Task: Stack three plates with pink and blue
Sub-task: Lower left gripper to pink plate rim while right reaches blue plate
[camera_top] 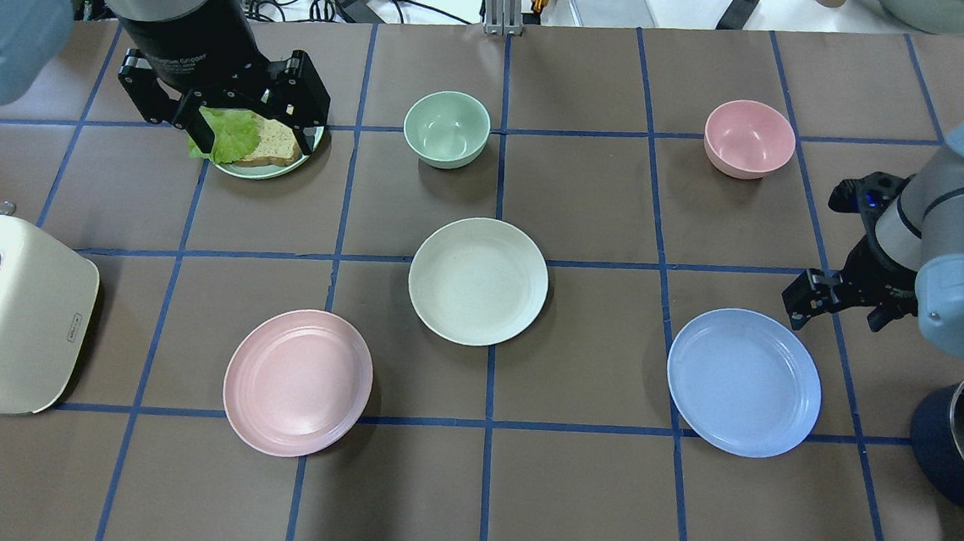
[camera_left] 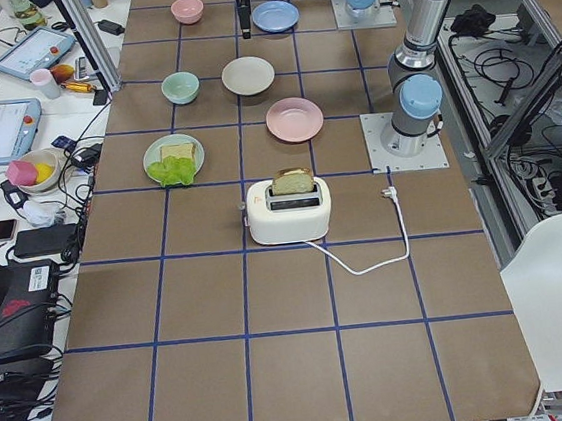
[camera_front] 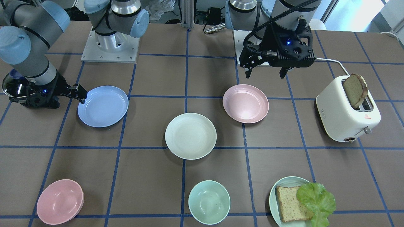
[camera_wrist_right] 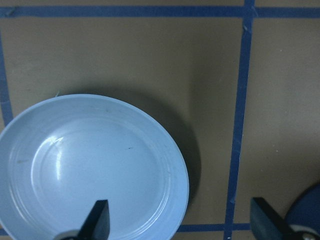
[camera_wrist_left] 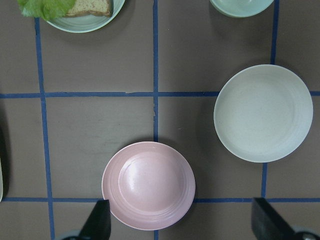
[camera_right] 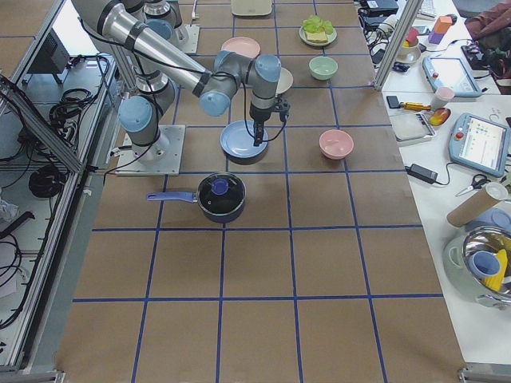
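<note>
Presently, right gripper (camera_wrist_right: 177, 210): spread, above matte round light-blue plate's (camera_wrist_right: 90, 165) rim.
left gripper (camera_wrist_left: 180, 212): spread, over matte round pale-pink plate (camera_wrist_left: 148, 185).

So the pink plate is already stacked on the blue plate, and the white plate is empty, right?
Not quite. The pink plate lies by itself on the table, apart from the blue plate, as the overhead view shows. The white plate is empty.

Overhead, the left gripper (camera_top: 254, 137) hides part of the green plate (camera_top: 261, 174) (pot (camera_top: 944, 456) cut off at right)
</note>
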`<state>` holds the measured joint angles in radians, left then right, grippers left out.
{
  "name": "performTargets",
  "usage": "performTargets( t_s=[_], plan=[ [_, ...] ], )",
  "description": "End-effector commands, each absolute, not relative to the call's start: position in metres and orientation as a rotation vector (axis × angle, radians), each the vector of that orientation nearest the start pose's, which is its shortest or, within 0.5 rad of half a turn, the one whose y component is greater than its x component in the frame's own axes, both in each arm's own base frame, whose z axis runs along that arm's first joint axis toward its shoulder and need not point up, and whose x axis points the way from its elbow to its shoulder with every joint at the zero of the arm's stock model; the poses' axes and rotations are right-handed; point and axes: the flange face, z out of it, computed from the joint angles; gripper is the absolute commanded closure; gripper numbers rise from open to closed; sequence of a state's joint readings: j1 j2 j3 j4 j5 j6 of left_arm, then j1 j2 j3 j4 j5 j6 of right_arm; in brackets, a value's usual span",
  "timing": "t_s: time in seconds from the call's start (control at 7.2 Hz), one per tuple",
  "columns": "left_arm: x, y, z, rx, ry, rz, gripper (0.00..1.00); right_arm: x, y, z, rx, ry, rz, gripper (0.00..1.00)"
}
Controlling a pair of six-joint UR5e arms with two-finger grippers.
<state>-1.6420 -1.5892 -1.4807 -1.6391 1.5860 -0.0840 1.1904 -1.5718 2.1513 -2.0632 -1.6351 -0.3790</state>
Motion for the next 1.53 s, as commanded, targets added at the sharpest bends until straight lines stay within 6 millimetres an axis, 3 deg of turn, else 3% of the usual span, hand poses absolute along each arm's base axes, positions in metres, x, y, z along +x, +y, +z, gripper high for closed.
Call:
performTargets(
  t_s=[0.0,0.14,0.28,0.42,0.56,0.69,0.83,1.11,1.25,1.39],
  plan=[
    [-0.165,-0.484,0.517,-0.024,3.126,-0.002,0.00,-0.039,-0.399,0.216,-0.043,3.153,0.183,0.00],
    [-0.166,-0.482,0.501,-0.024,3.125,0.048,0.00,-0.045,-0.392,0.205,-0.025,3.143,0.193,0.03],
    [-0.169,-0.478,0.470,-0.024,3.126,0.140,0.00,-0.054,-0.380,0.195,0.032,3.119,0.233,0.04],
    [-0.173,-0.472,0.437,-0.007,3.116,0.213,0.00,-0.059,-0.372,0.187,0.029,3.112,0.210,0.13],
    [-0.176,-0.464,0.401,-0.006,3.104,0.291,0.00,-0.061,-0.372,0.187,0.008,3.119,0.186,0.40],
    [-0.182,-0.451,0.363,0.011,3.097,0.312,0.00,-0.061,-0.373,0.179,0.008,3.106,0.212,0.58],
    [-0.184,-0.435,0.326,0.018,3.107,0.220,0.00,-0.061,-0.374,0.177,0.017,3.100,0.218,0.73],
    [-0.197,-0.396,0.254,0.043,3.116,0.150,0.00,-0.058,-0.378,0.182,0.031,3.070,0.161,0.96],
    [-0.208,-0.384,0.234,0.027,3.131,0.049,0.00,-0.058,-0.379,0.185,0.027,3.074,0.151,1.00],
    [-0.209,-0.373,0.217,0.041,3.128,0.065,0.00,-0.058,-0.379,0.186,0.027,3.073,0.144,1.00]
  ],
)
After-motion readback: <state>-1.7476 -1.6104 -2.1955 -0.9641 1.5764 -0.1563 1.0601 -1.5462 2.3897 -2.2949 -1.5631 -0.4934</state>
